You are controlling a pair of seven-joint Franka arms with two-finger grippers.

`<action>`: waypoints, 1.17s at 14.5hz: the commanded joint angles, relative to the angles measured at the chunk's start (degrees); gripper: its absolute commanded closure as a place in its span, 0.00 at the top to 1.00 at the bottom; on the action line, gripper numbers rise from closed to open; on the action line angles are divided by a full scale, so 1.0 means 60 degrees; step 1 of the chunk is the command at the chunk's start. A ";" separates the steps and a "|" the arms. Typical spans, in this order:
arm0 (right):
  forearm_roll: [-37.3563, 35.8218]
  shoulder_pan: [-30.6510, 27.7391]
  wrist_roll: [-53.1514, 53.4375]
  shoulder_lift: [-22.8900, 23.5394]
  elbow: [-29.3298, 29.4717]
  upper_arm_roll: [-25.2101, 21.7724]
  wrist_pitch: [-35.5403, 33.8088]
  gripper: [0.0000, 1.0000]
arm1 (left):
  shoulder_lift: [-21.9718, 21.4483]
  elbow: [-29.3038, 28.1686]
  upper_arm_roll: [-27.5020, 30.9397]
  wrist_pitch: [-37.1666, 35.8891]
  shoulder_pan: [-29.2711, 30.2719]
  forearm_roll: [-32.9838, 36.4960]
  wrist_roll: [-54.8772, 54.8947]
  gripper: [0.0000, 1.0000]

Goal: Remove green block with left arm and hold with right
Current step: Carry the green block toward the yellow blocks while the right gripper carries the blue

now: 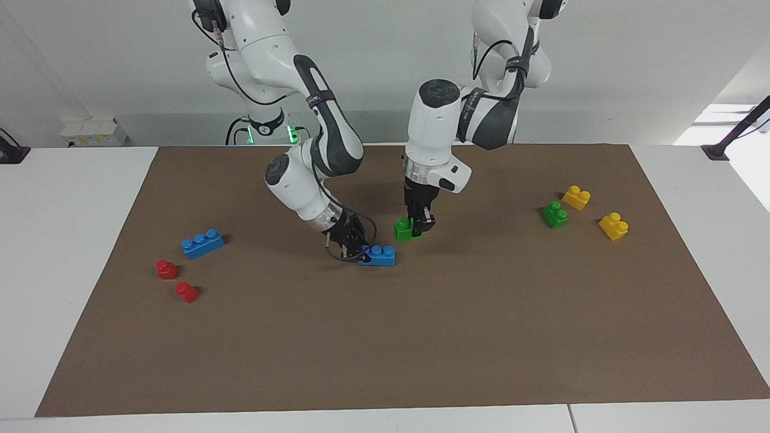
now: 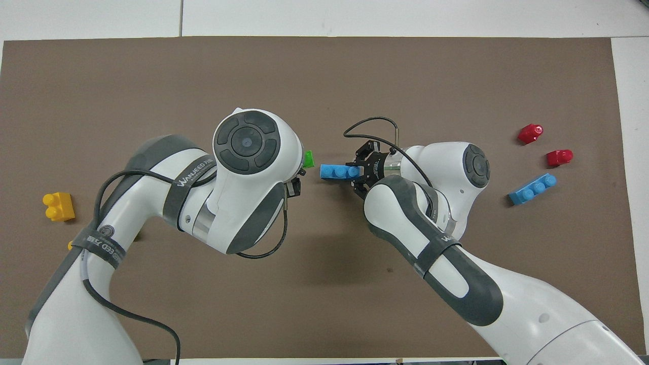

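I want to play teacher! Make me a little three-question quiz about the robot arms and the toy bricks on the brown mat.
1. True or false: the left gripper is shut on the small bright green plastic two-stud brick near the middle of the brown mat.
2. What does the right gripper hold? A) a red brick B) the blue plastic brick beside the green one C) a yellow brick
3. Fill in: the two small red plastic bricks lie toward the ____ arm's end of the table.

Key: 1 true; 2 B; 3 right.
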 commanded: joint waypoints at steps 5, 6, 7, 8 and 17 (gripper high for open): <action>-0.1837 -0.2193 -0.0429 -0.0400 0.1910 -0.0019 -0.3613 0.00 | -0.0536 -0.1137 -0.0091 0.0097 0.2169 -0.0047 0.4421 0.00; -0.1911 -0.2560 -0.0780 -0.0385 0.2116 -0.0019 -0.4069 0.00 | -0.0551 -0.1268 -0.0106 0.0199 0.2550 -0.0076 0.5110 0.00; -0.1970 -0.2955 -0.1204 -0.0371 0.2205 -0.0019 -0.4349 0.00 | -0.0595 -0.1385 -0.0092 0.0331 0.2844 -0.0207 0.5871 0.00; -0.2058 -0.3350 -0.1730 -0.0356 0.2206 -0.0019 -0.4526 0.00 | -0.0624 -0.1589 -0.0091 0.0506 0.3166 -0.0310 0.6734 0.00; -0.2937 -0.5902 -0.4474 0.0639 0.2938 0.0010 -0.5743 0.00 | -0.0669 -0.2660 -0.0091 0.1766 0.5409 -0.0545 1.1852 0.00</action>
